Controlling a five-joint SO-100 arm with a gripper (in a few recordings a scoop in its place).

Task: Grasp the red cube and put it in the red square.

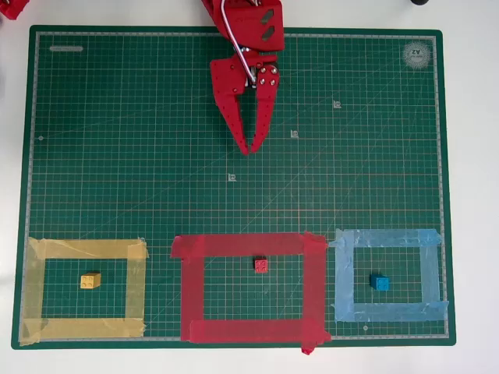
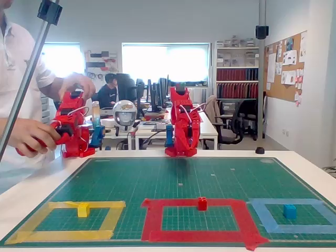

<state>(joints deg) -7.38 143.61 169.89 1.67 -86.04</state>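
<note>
Red cube [image 1: 261,266] already resting inside red square [image 1: 249,287], near its far strip; gripper [image 1: 250,148] empty at far side of mat, fingertips nearly together; apparently nothing left to do.

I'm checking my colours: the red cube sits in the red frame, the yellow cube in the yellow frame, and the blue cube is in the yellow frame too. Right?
Almost. The blue cube is not in the yellow frame; the overhead view shows it inside the light blue frame. The rest is right: the red cube sits in the red frame and the yellow cube in the yellow one.
</note>
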